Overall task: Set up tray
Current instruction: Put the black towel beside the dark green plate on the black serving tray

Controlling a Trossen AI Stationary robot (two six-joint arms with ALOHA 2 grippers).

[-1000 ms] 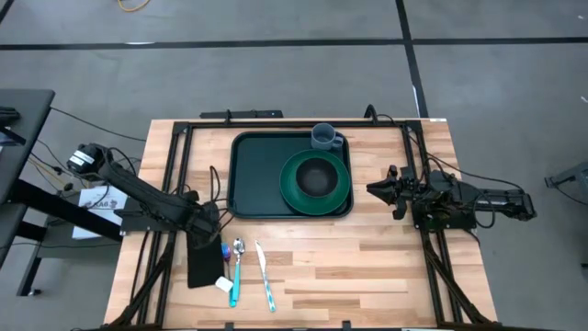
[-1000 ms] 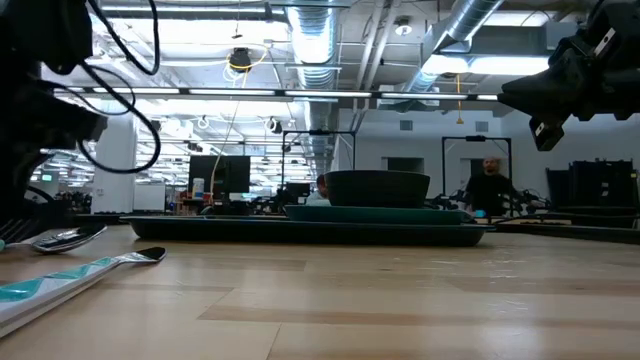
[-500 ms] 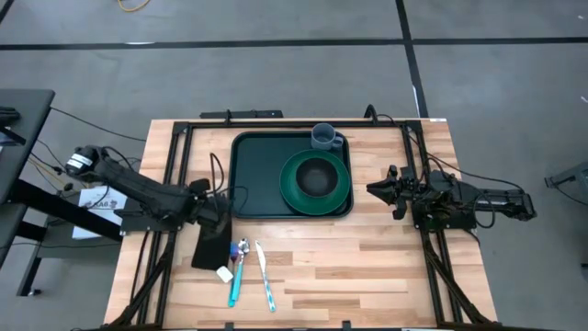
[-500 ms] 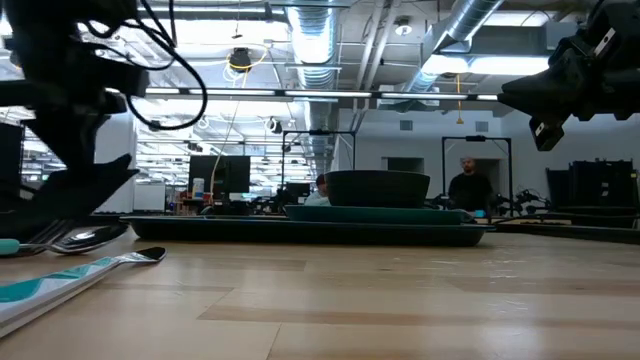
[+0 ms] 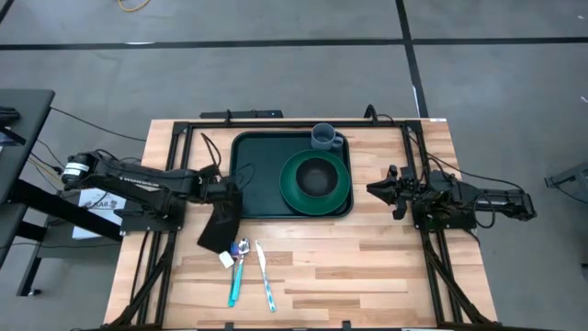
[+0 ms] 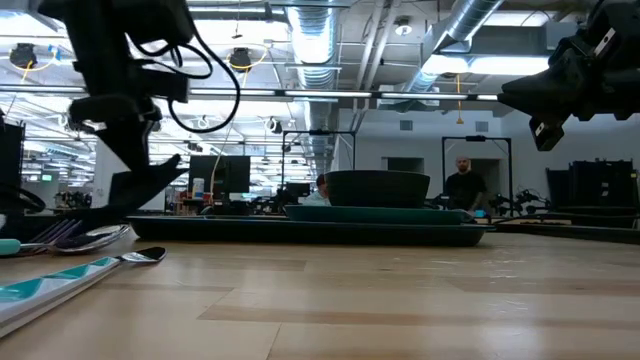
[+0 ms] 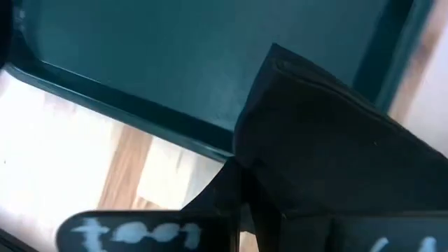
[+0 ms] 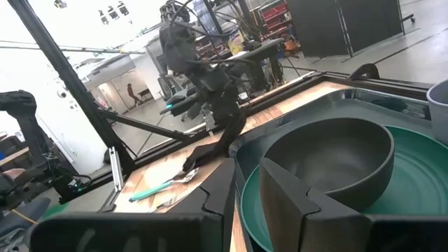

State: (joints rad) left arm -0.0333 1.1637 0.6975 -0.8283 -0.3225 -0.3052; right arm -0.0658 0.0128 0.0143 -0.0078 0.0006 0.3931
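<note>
High view, tray [image 5: 253,179]: at the table's far middle, long axis running left to right across the table; a plate [image 5: 315,182] with a bowl [image 5: 317,175] fills its right half, a cup [image 5: 323,137] stands at its far right corner.
High view, left gripper [image 5: 225,198]: at the tray's left edge, fingers together on a black napkin [image 5: 219,230] that hangs down toward the spoon [image 5: 238,257] and knife [image 5: 265,276].
High view, right gripper [image 5: 384,190]: waits to the right of the tray, just beside it, holding nothing.
Low view, napkin: upper end lifted clear of the table, lower corner trailing near the cutlery.
Left wrist view, tray: bare left half lies directly ahead of the napkin.
Right wrist view, right fingers [image 8: 218,183]: part-way apart, empty.
Judgement, step in hand: carrying the napkin onto the tray.
Judgement, method: lift the trailing corner over the rim, lay it flat on the bare left half, clear of the plate.
</note>
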